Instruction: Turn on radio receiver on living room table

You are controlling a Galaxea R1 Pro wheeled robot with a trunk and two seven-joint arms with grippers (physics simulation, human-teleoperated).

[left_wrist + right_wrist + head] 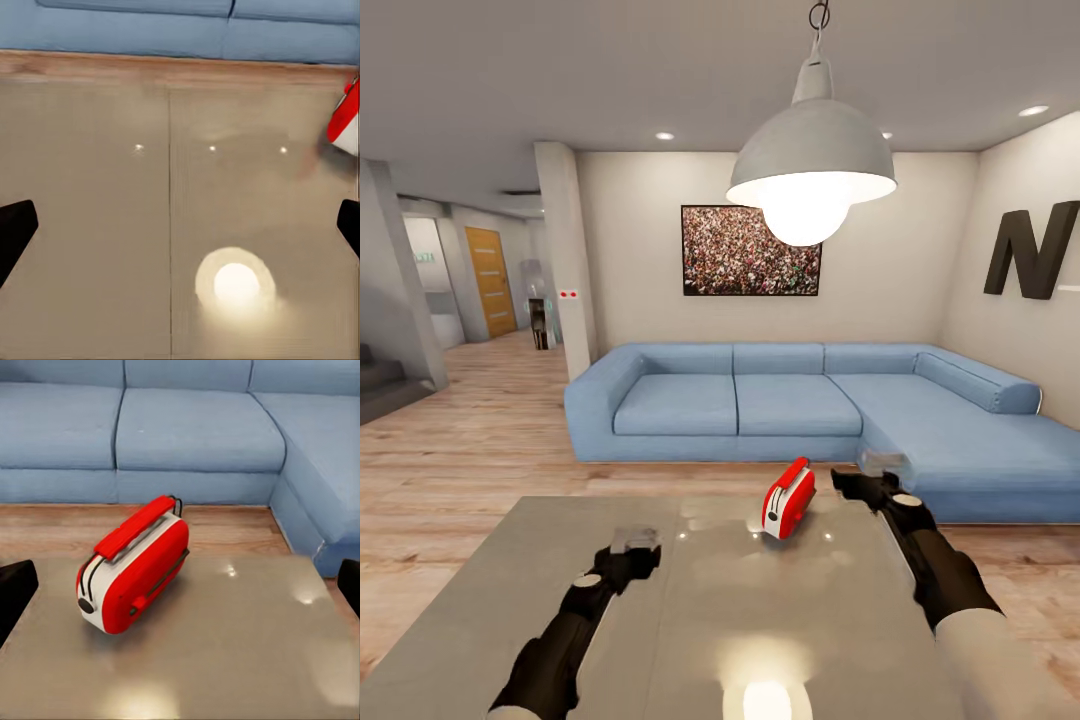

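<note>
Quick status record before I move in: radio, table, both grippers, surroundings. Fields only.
radio receiver: red with white trim, standing on the table near its far edge, ungrasped
table: glossy grey top, one seam, lamp glare
right gripper: open, just right of the radio, not touching it
left gripper: open, over bare tabletop, well left of the radio
sofa: blue, L-shaped, beyond the table
pendant lamp: lit, hanging above
</note>
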